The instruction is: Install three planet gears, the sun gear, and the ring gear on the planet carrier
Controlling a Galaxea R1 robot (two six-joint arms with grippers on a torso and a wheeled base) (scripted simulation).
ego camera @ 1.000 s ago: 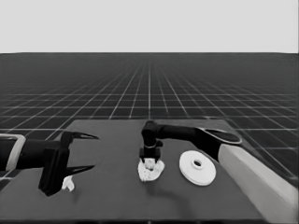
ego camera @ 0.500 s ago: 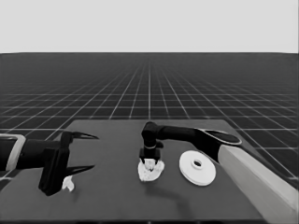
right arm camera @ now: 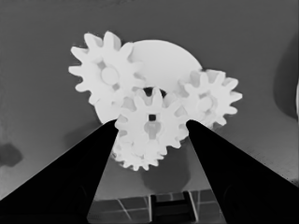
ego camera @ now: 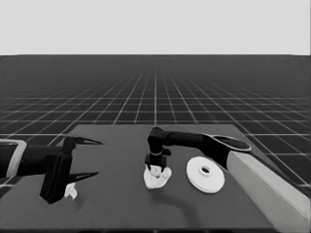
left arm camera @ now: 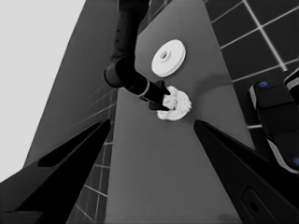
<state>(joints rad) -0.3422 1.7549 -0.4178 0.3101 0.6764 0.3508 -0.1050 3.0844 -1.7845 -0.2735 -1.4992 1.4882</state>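
The planet carrier, the smaller round part [ego camera: 158, 184] [right arm camera: 163, 60] [left arm camera: 181, 111], lies mid-table. Three planet gears rest on it: one [right arm camera: 105, 74], a second [right arm camera: 208, 98], and a third [right arm camera: 135, 158] half hidden. My right gripper [ego camera: 156, 167] [right arm camera: 152, 123] [left arm camera: 161, 100] stands right above it, shut on the sun gear [right arm camera: 150, 122], a toothed wheel with a square hole, held at the carrier's centre hole. To the right lies the ring gear, the larger round part [ego camera: 197, 175] [left arm camera: 174, 60]. My left gripper [ego camera: 97, 158] [left arm camera: 152, 122] waits open over the table's left end.
A thin white piece [ego camera: 71, 191] lies under the waiting left gripper, not held. Dark machinery with blue lights [left arm camera: 275, 112] shows past the table's edge. The right arm's pale grey part [ego camera: 272, 189] fills the lower right corner.
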